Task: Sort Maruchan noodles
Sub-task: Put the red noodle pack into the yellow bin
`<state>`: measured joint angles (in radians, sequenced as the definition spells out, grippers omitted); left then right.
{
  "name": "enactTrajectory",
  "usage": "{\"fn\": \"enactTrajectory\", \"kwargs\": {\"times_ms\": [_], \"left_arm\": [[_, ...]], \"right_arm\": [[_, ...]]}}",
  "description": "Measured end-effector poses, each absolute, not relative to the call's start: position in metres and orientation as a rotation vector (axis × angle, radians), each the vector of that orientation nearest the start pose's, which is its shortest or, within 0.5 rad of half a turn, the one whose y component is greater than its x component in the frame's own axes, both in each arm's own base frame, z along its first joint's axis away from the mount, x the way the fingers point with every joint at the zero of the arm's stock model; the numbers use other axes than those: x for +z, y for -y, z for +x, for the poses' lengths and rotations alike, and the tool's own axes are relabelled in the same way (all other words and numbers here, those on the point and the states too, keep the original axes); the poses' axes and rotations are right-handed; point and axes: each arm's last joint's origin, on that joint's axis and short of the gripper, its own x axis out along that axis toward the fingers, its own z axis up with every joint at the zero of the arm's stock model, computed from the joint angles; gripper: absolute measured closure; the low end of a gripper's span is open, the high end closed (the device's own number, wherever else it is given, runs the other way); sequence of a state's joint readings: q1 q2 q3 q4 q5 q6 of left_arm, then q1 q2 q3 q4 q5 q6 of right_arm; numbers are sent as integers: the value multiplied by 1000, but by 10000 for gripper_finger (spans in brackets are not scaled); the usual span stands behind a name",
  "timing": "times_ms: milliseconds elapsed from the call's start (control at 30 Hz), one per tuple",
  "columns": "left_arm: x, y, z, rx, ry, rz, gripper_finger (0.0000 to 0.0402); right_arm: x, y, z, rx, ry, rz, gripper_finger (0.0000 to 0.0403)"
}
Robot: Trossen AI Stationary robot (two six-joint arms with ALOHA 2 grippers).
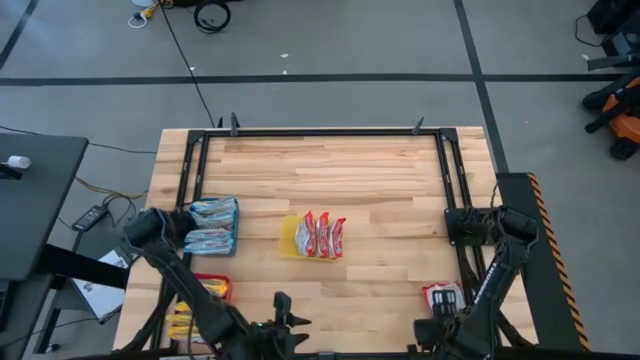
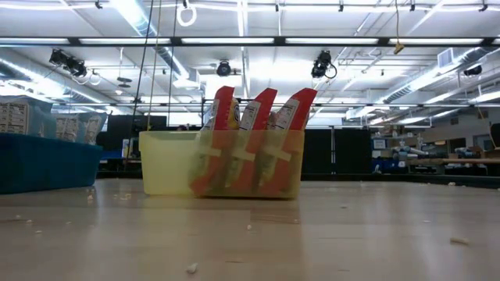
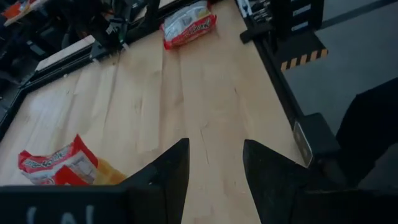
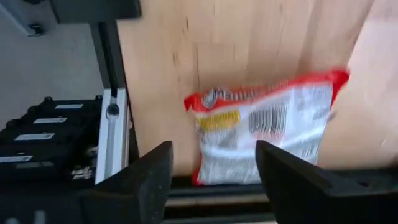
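Observation:
A red-and-white Maruchan packet (image 1: 443,297) lies flat on the wood near the table's near right corner. My right gripper (image 4: 214,168) hangs open just above it, pointing down, with its fingers standing over the packet's near edge (image 4: 249,171) and touching nothing. Three red packets (image 2: 254,140) stand leaning in the yellow tray (image 1: 288,236) at the middle. Pale blue packets (image 1: 212,226) fill the blue tray (image 2: 47,164) on the left. My left gripper (image 3: 214,168) is open and empty over the near edge, aimed across the table toward the loose packet (image 3: 189,23).
A red tray (image 1: 212,288) with yellow packets sits at the near left, partly under my left arm. A black metal frame (image 1: 330,131) runs round the tabletop. Bare wood lies between the yellow tray and the loose packet, and across the far half.

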<state>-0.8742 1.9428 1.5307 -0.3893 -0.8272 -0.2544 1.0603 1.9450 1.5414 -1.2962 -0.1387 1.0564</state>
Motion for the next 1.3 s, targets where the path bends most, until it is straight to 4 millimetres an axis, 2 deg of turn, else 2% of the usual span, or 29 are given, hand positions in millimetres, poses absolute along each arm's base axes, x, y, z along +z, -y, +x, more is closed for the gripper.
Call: {"fn": "enactTrajectory", "kwargs": {"times_ms": [167, 300, 467, 633, 800, 900, 967, 1133, 1300], "left_arm": [[241, 314, 291, 41, -512, 330, 247], [243, 321, 284, 43, -481, 360, 247], [244, 325, 278, 47, -466, 377, 246], [244, 324, 278, 93, -447, 392, 246], [245, 321, 280, 121, -438, 443, 246], [245, 321, 280, 121, -441, 456, 246], [245, 321, 280, 124, -442, 464, 247], [244, 318, 282, 134, -444, 485, 246], [246, 316, 283, 213, -410, 522, 246]], "right_arm": [[197, -303, 166, -12, -1776, -116, 143], [176, -296, 161, -1, -1827, -115, 147], [157, -282, 156, -67, -1863, -154, 162], [144, -272, 157, -82, -1861, -142, 209], [142, -267, 166, -109, -1830, -123, 299], [146, -266, 171, -115, -1799, -113, 370], [153, -266, 176, -116, -1745, -111, 392], [198, -261, 180, -145, -1498, -55, 397], [255, -251, 171, -185, -1072, 35, 398]]}}
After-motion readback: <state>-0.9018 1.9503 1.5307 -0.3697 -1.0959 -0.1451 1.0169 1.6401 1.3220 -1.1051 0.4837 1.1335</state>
